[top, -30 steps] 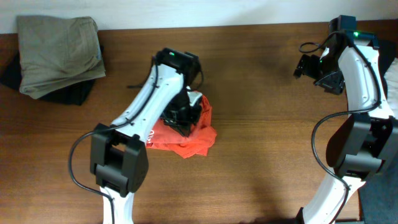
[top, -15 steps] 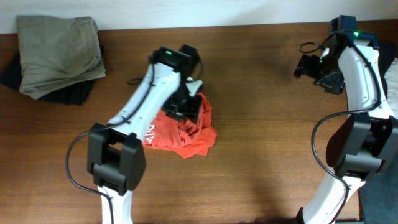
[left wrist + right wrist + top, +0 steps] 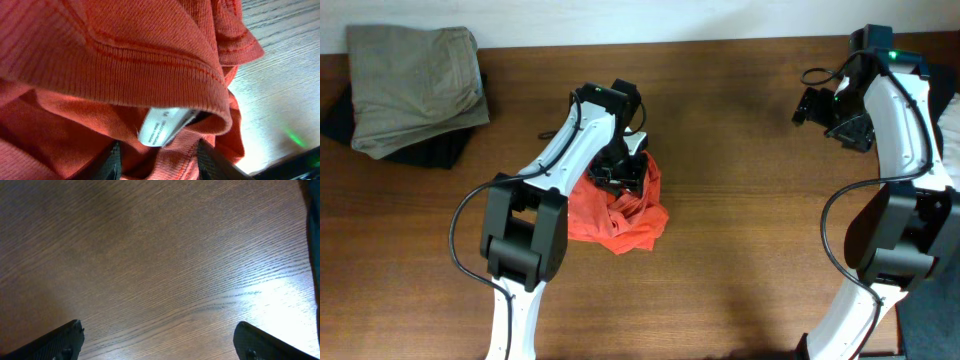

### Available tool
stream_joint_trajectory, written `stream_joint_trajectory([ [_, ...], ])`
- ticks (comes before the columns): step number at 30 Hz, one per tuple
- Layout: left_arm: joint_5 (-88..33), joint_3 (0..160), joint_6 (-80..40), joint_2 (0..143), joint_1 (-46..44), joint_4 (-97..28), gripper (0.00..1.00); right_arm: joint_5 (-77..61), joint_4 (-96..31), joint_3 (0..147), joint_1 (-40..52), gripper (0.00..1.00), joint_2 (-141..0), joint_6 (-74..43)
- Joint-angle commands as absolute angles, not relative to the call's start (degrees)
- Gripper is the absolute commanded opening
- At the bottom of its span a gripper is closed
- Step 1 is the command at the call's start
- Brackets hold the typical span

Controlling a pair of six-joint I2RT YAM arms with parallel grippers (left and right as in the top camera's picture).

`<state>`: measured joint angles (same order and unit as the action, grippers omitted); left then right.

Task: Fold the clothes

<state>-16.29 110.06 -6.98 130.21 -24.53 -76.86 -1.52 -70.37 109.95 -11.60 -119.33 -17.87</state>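
Observation:
The red-orange T-shirt (image 3: 632,218) lies crumpled in a heap at the middle of the wooden table. My left gripper (image 3: 618,172) presses down into the heap's upper edge. In the left wrist view the ribbed collar (image 3: 125,55) and a white care label (image 3: 162,127) fill the frame. Red fabric is bunched between the two fingers of the left gripper (image 3: 157,160). My right gripper (image 3: 817,105) hangs open and empty above bare wood at the far right, its fingers wide apart in the right wrist view (image 3: 157,342).
A folded khaki-olive garment (image 3: 415,85) lies at the back left corner on top of a black garment (image 3: 442,150). The table's far edge runs along the top of the overhead view.
My left gripper has moved from the heap's middle toward its far edge, and the cloth has hardly moved. The right arm has not moved.

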Motion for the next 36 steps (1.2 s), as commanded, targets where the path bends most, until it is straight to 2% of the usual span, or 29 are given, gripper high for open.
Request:
stream_joint_trajectory([
  [1, -18.3, 110.5, -6.1, 130.5, -25.1, -77.2, 0.17, -1.2, -70.4, 110.8, -11.7, 0.99, -119.4, -18.3],
  [3, -18.3, 111.0, -6.1, 130.5, -25.1, -78.8, 0.0, -1.2, -70.4, 110.8, -11.7, 0.99, -119.4, -18.3],
  [14, -24.1, 116.7, -6.2, 130.5, -28.1, -82.1, 0.0, -1.2, -70.4, 110.8, -11.7, 0.99, -119.4, -18.3],
  [22, -22.7, 114.8, -11.1, 130.6, -34.4, -73.3, 0.01, -1.2, -70.4, 110.8, -11.7, 0.99, -119.4, -18.3],
  [23, -22.6, 114.0, -11.4, 130.6, -34.9, -71.9, 0.03, -1.2, -70.4, 110.8, -11.7, 0.99, -119.4, -18.3],
  [25, -21.5, 112.9, -12.8, 130.6, -35.8, -70.4, 0.26, -1.2, -70.4, 110.8, -11.7, 0.99, -119.4, -18.3],
  [26, -19.8, 112.7, -12.8, 130.6, -36.5, -70.1, 0.32, -1.2, -70.4, 110.8, -11.7, 0.99, -119.4, -18.3],
  [30, -16.7, 117.6, -12.8, 130.3, -36.4, -72.5, 0.32, -1.2, -70.4, 110.8, -11.7, 0.99, -119.4, -18.3],
  [33, -15.9, 126.3, -12.1, 130.2, -35.0, -76.6, 0.37, -1.2, -70.4, 110.8, -11.7, 0.99, -119.4, -18.3],
  [34, -14.9, 128.5, -12.1, 130.2, -34.4, -77.3, 0.43, -1.2, -70.4, 110.8, -11.7, 0.99, -119.4, -18.3],
  [36, -13.7, 131.0, -12.1, 130.2, -33.3, -77.2, 0.66, -1.2, -70.4, 110.8, -11.7, 0.99, -119.4, -18.3],
])
